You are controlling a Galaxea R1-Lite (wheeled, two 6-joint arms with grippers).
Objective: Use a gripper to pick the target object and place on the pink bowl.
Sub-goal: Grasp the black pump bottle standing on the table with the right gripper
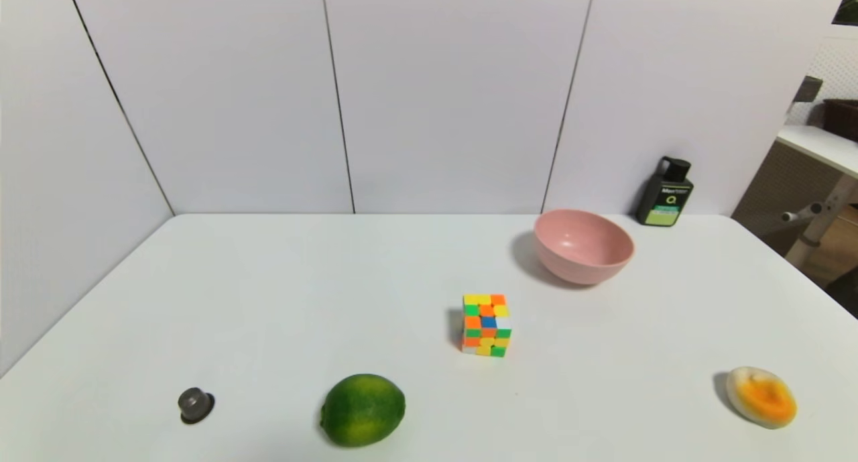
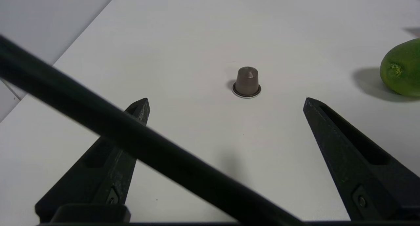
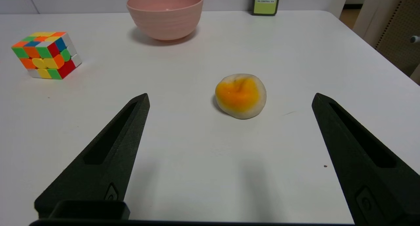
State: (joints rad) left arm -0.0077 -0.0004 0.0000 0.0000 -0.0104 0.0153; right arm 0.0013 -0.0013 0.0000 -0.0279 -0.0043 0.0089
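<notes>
Right gripper (image 3: 229,99), fingers spread wide and holding nothing, poised low over the white table (image 1: 281,294) near its front edge on the robot's right; a white-and-orange egg-like piece (image 3: 241,95) lies on the table just ahead of the open fingertips, apart from both. Left gripper (image 2: 226,103), likewise spread and empty, low over the table's front left; a small brown capsule (image 2: 246,82) stands upright ahead of its tips, with a black cable (image 2: 137,144) crossing the near field of the left wrist view. Neither gripper appears in the head view.

Reading the head view as a clock face centred on the multicoloured cube (image 1: 486,324): the pink bowl (image 1: 583,245) sits upright at 2 o'clock, near the cube but apart from it; the target object (image 1: 665,192), a black pump bottle with a green label, stands upright farther out at 2 o'clock, at the table's back edge against the white wall panels (image 1: 456,93), just beside the bowl without touching it; the egg-like piece lies at 4 o'clock, well apart; the green lime (image 1: 362,410) at 8 o'clock; the capsule beyond it, also near 8 o'clock, well apart.
</notes>
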